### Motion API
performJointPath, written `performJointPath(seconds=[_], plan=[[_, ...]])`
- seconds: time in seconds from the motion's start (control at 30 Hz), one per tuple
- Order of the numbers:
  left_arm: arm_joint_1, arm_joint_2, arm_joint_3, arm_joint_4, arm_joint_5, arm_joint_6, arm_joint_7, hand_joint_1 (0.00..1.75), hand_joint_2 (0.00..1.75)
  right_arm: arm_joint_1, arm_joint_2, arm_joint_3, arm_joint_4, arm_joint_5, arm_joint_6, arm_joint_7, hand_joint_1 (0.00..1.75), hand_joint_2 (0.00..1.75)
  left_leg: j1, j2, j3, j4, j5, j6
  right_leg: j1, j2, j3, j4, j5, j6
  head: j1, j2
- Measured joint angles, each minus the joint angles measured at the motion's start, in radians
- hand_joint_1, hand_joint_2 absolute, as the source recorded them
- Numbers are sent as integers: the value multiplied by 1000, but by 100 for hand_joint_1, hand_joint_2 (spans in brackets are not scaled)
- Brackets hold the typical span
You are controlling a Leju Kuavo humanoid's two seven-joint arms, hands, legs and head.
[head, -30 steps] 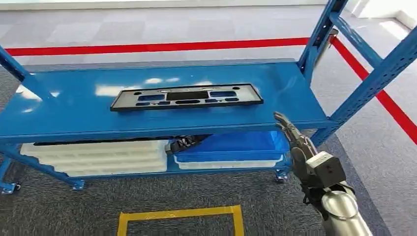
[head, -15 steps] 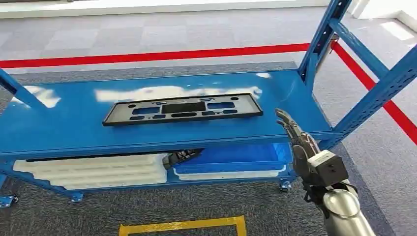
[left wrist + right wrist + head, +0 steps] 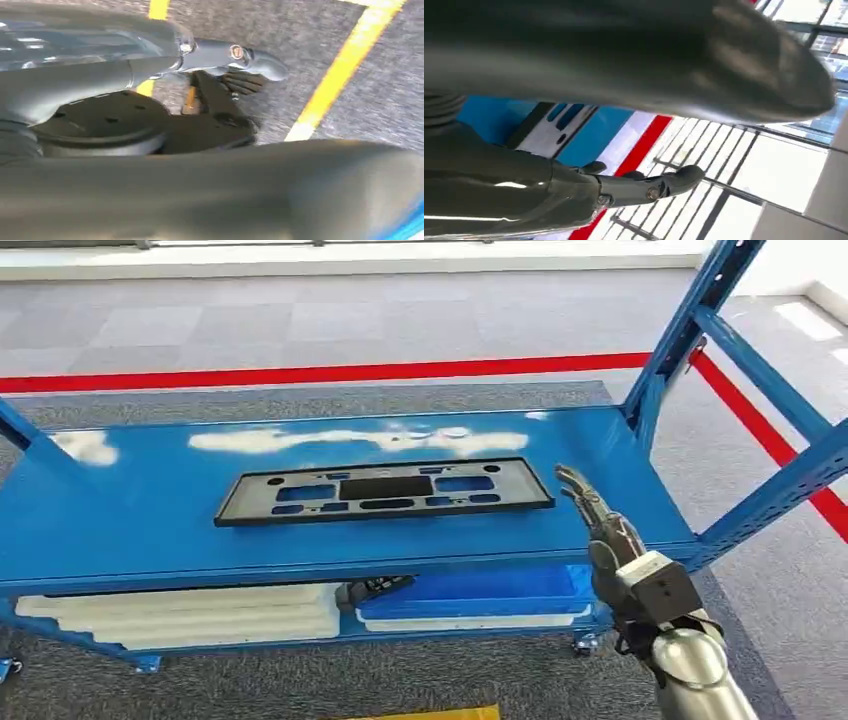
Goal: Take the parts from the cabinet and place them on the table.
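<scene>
1. Head view: black part point(image 3: 385, 492), long flat frame with cut-outs, flat on top shelf point(image 3: 130, 520) of blue cabinet point(image 3: 742, 508), about mid-shelf. Untouched, not lifted.
2. Head view: right hand point(image 3: 608, 530) raised just beside the part's right end, over the shelf's front right corner, apart from the part. Fingers point(image 3: 578, 487) stretched forward and close together, holding nothing.
3. Head view, below the part: lower shelf with stacked white trays point(image 3: 180, 605) on the left, blue tray point(image 3: 470, 585) on the right, a dark object point(image 3: 375, 590) between them, too hidden to identify.
4. Head view, beyond the part: red floor line point(image 3: 300, 374) behind the cabinet on grey carpet point(image 3: 300, 320). No bench visible for the drop-off.
5. Left wrist view: left hand point(image 3: 150, 95) hanging over carpet with yellow floor tape point(image 3: 340, 70). Blurred; fingers point(image 3: 240, 56) extended, nothing seen in them, apparently empty. Well away from the part.
6. Right wrist view: right hand close up, blurred, fingers point(image 3: 649, 187) straight and empty. Part point(image 3: 551, 122) on the blue shelf past them, no contact.
7. Progress, judged: early stage. Nothing picked, nothing placed. Left to do: reach and grip the part, lift it off the shelf, carry it to the bench, set it down, then any further parts in the cabinet.
</scene>
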Motion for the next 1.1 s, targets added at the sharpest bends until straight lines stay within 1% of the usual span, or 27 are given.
performJointPath(seconds=[0.03, 0.07, 0.1, 0.13, 0.17, 0.23, 0.27, 0.3, 0.33, 0.4, 0.43, 0.47, 0.5, 0.53, 0.6, 0.63, 0.67, 0.73, 0.77, 0.8, 0.83, 0.87, 0.9, 0.93, 0.97, 1.0, 1.1], plan=[[1, 0, 0, 0, 0, 0, 0, 0, 0, 2, 0, 0, -2, 2, -3, 0, 0, 0, 0, 1, 9, 1, -3, -4, 0, 0, 2, 0, -6, -7, 0, 0], [1, 0, 0, 0, 0, 0, -1, 0, 0, -1, 0, 0, -3, 4, -4, -1, 0, 0, 0, 1, 12, 0, -2, -5, 0, 2, 5, -1, -6, -10, 0, 0], [-1, 0, 0, 0, 0, 0, -1, 0, 0, 0, 0, 0, -8, 5, -5, -1, 0, 0, 1, 1, 9, 10, -8, -9, -9, 1, 14, -6, -5, -12, 0, 0], [-3, 0, 0, 0, 0, 0, -2, 0, 0, -1, 0, 0, -12, 6, -7, -2, 0, 0, 0, 1, -3, 39, -19, -17, -11, 0, 20, -8, -9, -18, -1, 0], [-4, 0, 0, 0, 0, 0, -2, 0, 0, -1, 0, 0, -16, 8, -7, -2, 0, 0, 4, 1, -32, 89, -45, -25, -11, -1, 22, -8, -13, -24, -1, 0], [-4, 0, 0, 0, 0, 3, -2, 0, 0, 0, 0, 0, -17, 13, -10, -2, 0, 0, 12, 1, -118, 233, -110, -36, -10, -1, 24, -8, -19, -28, -2, 0], [-1, 0, 0, 0, 0, 3, -1, 0, 0, 2, 0, 1, -17, 18, -10, -2, 0, 0, 13, 1, -155, 287, -123, -38, -10, -1, 26, -8, -22, -28, -2, 0], [1, 0, 0, 0, 1, 3, -1, 0, 0, 5, 0, 1, -18, 21, -11, -2, 0, 0, 13, 1, -169, 292, -108, -39, -10, 0, 30, -8, -25, -27, -2, 0], [2, 0, 0, 0, 1, 4, -1, 0, 0, 8, 0, 1, -22, 24, -12, -2, 0, 0, 13, 1, -161, 253, -70, -38, -10, 1, 37, -8, -30, -27, -2, 0], [1, 0, 0, 0, 1, 5, -1, 0, 0, 11, 0, 3, -31, 32, -13, -1, 0, 0, 11, 1, -104, 89, 47, -27, -9, 1, 54, -8, -40, -22, -2, 0], [2, 0, 0, 0, 2, 4, -1, 0, 0, 11, 0, 5, -35, 35, -14, -1, 0, 175, 6, 1, -83, 38, 72, -18, -11, 0, 58, -11, -44, -20, -2, 0], [1, 0, 1, 0, 2, 5, -1, 0, 0, 11, 0, 7, -35, 37, -16, -1, 0, 175, -1, 1, -91, 45, 28, -10, -10, 0, 61, -11, -45, -17, -2, 0], [-1, 0, 1, 0, 2, 5, -1, 0, 0, 12, 0, 7, -36, 39, -16, 0, 0, 175, -6, 1, -90, 26, 15, -2, -10, 1, 55, -10, -47, -8, -3, 0], [3, 0, 1, 0, 2, 5, 0, 0, 0, 15, 0, 8, -37, 41, -16, 1, 0, 175, -5, -1, -87, 24, 51, -1, -9, 1, 61, -11, -52, -2, -2, 0], [5, 0, 1, 0, 2, 6, -1, 0, 0, 12, 0, 12, -46, 46, -18, 0, 0, 175, -1, -2, -77, 11, 60, 5, -6, 1, 74, -19, -53, 9, -2, 0], [2, 0, 1, 0, 2, 6, -2, 0, 0, 13, -1, 12, -48, 48, -20, 0, 0, 175, 5, 2, -71, 2, 66, 8, -8, 3, 73, -5, -68, 11, -1, 0], [-1, 0, 1, 0, 2, 6, -2, 0, 0, 11, -1, 13, -50, 54, -22, 0, 0, 175, 7, 2, -69, -1, 66, 12, -6, 3, 54, 32, -97, 14, -1, 0], [-1, -2, 1, 0, 2, 5, -2, 0, 0, 14, -1, 15, -50, 62, -26, 0, 0, 175, 6, 2, -68, 0, 63, 16, -8, 3, -17, 175, -167, 20, -1, 0], [0, -2, 1, 0, 2, 5, -2, 0, 0, 16, -1, 17, -50, 69, -29, -1, 0, 175, 6, 2, -68, 0, 62, 18, -7, 3, -54, 244, -186, 23, -1, 0], [1, -2, 1, 0, 2, 5, -3, 0, 0, 16, -2, 18, -49, 75, -31, -1, 0, 175, 6, 2, -67, 0, 61, 20, -9, 3, -67, 263, -178, 29, -1, 0], [2, -2, 1, 0, 2, 5, -3, 0, 0, 16, -2, 19, -49, 79, -31, -2, 0, 175, 7, 1, -64, 0, 58, 22, -13, 3, -58, 238, -148, 37, -1, 0], [1, -2, 1, 0, 2, 4, -5, 0, 0, 15, -2, 20, -50, 84, -31, -3, 0, 175, 8, 0, -61, 1, 56, 22, -18, 3, -28, 170, -101, 45, -1, 0], [1, -2, 1, 0, 2, 3, -6, 0, 0, 14, -2, 22, -50, 89, -31, -3, 0, 175, 11, -1, -55, 3, 51, 19, -25, 2, 18, 69, -46, 55, -1, 0], [1, -2, 1, 0, 2, 3, -8, 0, 0, 14, -3, 24, -49, 92, -31, -3, 0, 175, 10, -3, -54, 8, 45, 13, -31, 2, 48, -6, -19, 63, -1, 0], [0, 0, 1, 0, 2, 3, -10, 0, 0, 13, -3, 26, -47, 92, -31, -3, 0, 175, 0, -5, -59, 17, 39, 7, -27, 4, 57, -19, -36, 67, 0, 0], [0, 0, 1, 0, 2, 3, -11, 0, 0, 14, -3, 27, -49, 93, -31, -3, 0, 175, -1, -5, -61, 17, 38, 6, -27, 5, 53, -18, -38, 30, -3, 0], [0, 0, 1, 0, 2, 3, -12, 0, 0, 13, -3, 29, -51, 93, -32, -4, 0, 175, 0, -5, -56, 12, 38, 6, -24, 7, 53, -18, -37, 29, -3, 0]])
